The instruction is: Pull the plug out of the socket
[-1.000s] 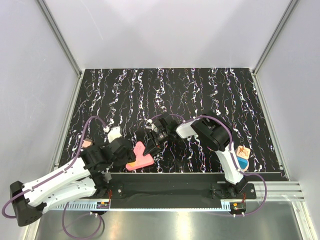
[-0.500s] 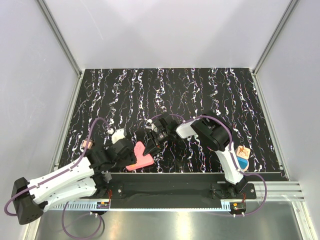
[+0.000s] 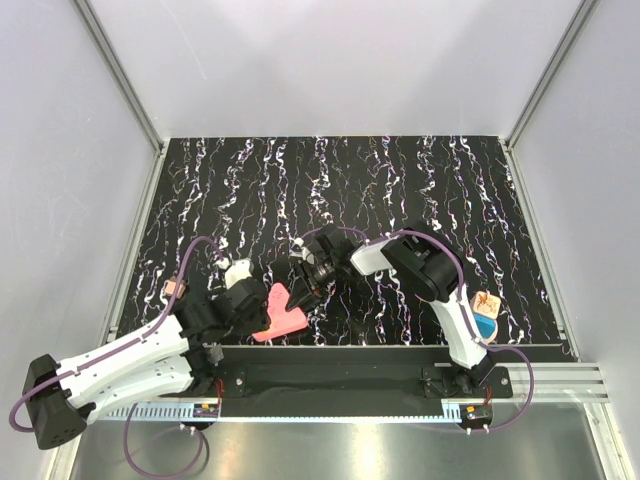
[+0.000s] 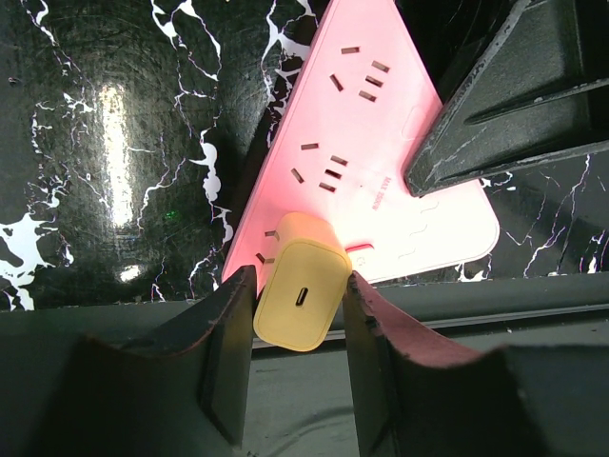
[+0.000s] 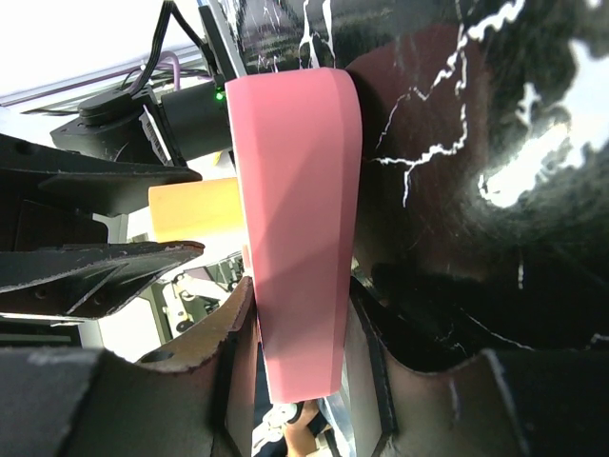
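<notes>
A pink socket strip (image 3: 283, 310) lies near the table's front edge and fills the left wrist view (image 4: 352, 152). A yellow plug (image 4: 300, 295) sits in its near end, and socket slots show at the plug's left edge. My left gripper (image 3: 255, 314) has its fingers pressed on both sides of the plug (image 4: 300, 286). My right gripper (image 3: 298, 292) is shut on the far end of the strip, which lies flat between its pads (image 5: 300, 295). The plug shows as a yellow block in the right wrist view (image 5: 190, 209).
A small orange piece (image 3: 175, 288) lies left of the left arm. A blue and orange object (image 3: 484, 306) lies by the right arm's base. The black rail (image 3: 330, 380) runs just below the strip.
My left arm has moved down toward the strip's near end. The strip and my right gripper have barely shifted.
</notes>
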